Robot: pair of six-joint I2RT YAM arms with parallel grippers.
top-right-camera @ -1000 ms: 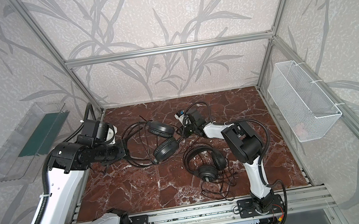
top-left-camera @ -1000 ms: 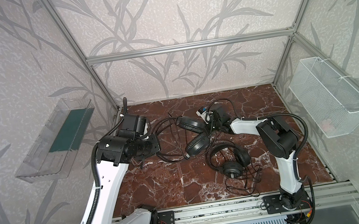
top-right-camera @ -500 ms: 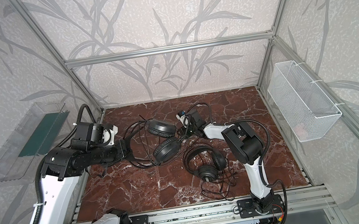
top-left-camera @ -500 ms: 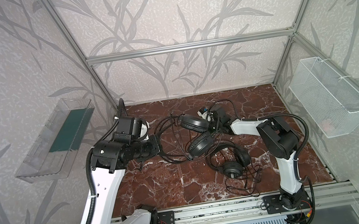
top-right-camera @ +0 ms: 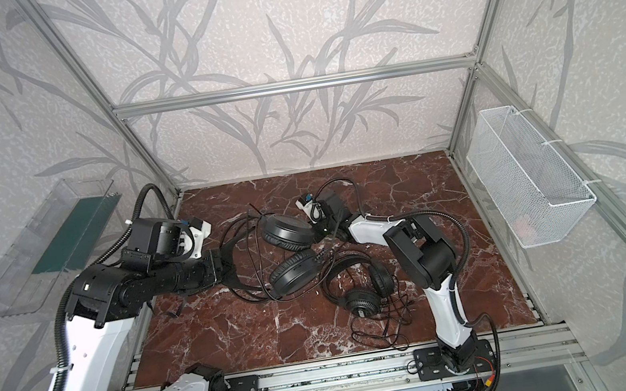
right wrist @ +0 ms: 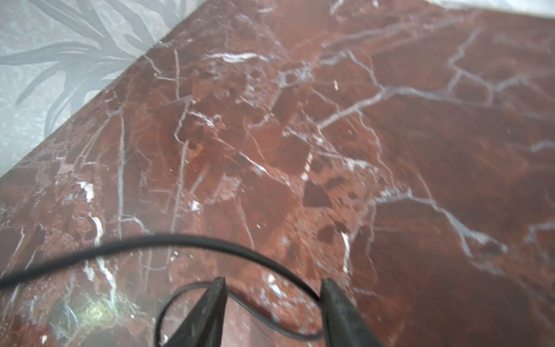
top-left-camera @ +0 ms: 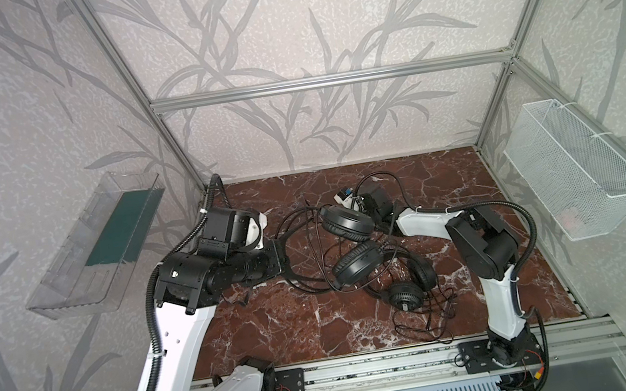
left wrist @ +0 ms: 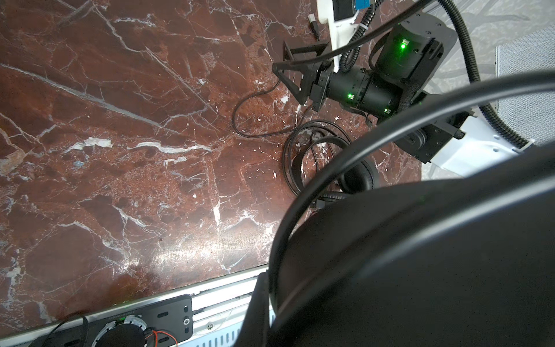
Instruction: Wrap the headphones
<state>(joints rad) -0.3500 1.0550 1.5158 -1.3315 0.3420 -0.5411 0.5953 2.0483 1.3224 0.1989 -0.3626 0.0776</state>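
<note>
Right gripper (right wrist: 271, 284) jaws have widened, a thin black cable (right wrist: 180, 238) crossing their tips. Left gripper (top-left-camera: 279, 252) jaws clamp the headband of the black over-ear headphones (top-left-camera: 349, 225). The red marble surface (top-left-camera: 280, 327) lies open toward the front edge.

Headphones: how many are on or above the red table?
2. The far headset is held up above the middle, its headband in the shut left gripper. The near headset sits just in front of it, with its cable loose around it. None seems hidden.
</note>
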